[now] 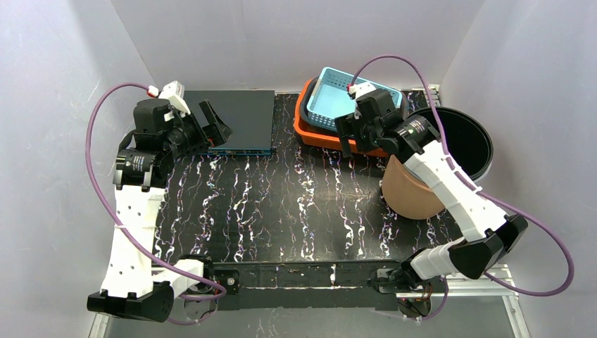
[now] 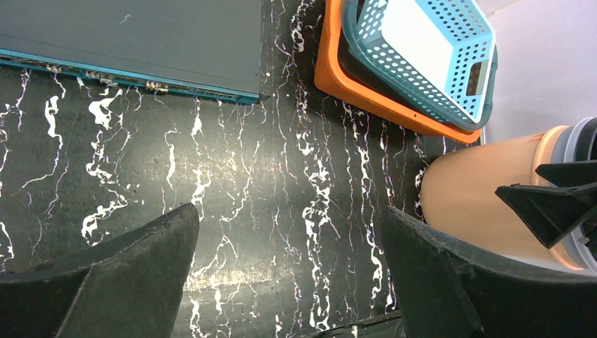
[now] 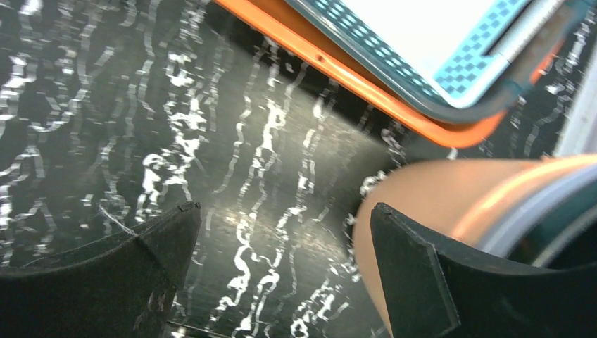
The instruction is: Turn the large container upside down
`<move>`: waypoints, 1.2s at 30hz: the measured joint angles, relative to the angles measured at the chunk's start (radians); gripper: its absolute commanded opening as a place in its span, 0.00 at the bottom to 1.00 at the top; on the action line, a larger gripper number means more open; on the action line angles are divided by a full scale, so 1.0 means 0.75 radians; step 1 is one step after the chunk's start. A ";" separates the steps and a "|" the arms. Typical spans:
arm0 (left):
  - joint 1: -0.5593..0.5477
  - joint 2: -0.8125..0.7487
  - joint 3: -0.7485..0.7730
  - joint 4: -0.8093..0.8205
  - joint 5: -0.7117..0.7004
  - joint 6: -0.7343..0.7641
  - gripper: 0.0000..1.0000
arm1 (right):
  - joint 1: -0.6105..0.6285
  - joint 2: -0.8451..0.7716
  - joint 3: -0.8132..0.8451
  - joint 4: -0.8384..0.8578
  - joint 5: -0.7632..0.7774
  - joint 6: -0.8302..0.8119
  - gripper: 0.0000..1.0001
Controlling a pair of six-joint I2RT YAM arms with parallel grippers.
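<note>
Top external view puts me at the approach step: neither gripper touches the large tan plastic container with the black inside and grey rim (image 1: 412, 190), which sits on the black white-veined table (image 1: 281, 204) at the right of the frame, just below the orange tray (image 1: 303, 128) that holds a pale blue perforated basket (image 1: 331, 98).

My right gripper (image 1: 352, 141) hangs with its jaws spread wide and nothing between them, just beside the container's wall and over the tray's lower edge. In the right wrist view the tan wall (image 3: 450, 190) fills the lower right, behind one finger. My left gripper (image 1: 217, 123) is spread and empty too, well apart from the container, at the upper left by the flat dark box with a teal edge (image 1: 243, 120).

The container seems to stand mouth up, its dark opening towards the camera, so the flip is not yet begun.

Next, I judge, the right gripper must close on the rim or the wall, and the left may have to come across to steady it. The body looks broad and smooth; a pinch on the rim should hold better than one on the wall.
</note>
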State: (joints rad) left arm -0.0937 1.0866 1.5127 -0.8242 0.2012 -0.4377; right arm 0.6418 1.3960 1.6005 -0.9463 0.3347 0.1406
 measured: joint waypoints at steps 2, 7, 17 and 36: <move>0.000 0.000 0.000 0.000 0.000 -0.001 0.98 | 0.000 0.000 0.008 0.042 -0.077 0.010 0.99; 0.000 -0.001 -0.002 0.001 0.000 -0.001 0.98 | 0.033 0.070 0.117 0.079 -0.165 0.008 0.99; 0.000 -0.007 -0.038 -0.010 0.000 0.000 0.98 | 0.113 0.490 0.389 0.110 -0.118 -0.090 0.99; 0.000 -0.115 -0.073 -0.065 -0.047 0.046 0.98 | 0.049 0.949 0.687 0.291 -0.389 -0.212 0.99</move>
State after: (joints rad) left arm -0.0937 1.0000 1.4582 -0.8730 0.1658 -0.4034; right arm 0.6788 2.1075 2.1155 -0.7277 0.0433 -0.0181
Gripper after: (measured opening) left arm 0.981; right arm 0.985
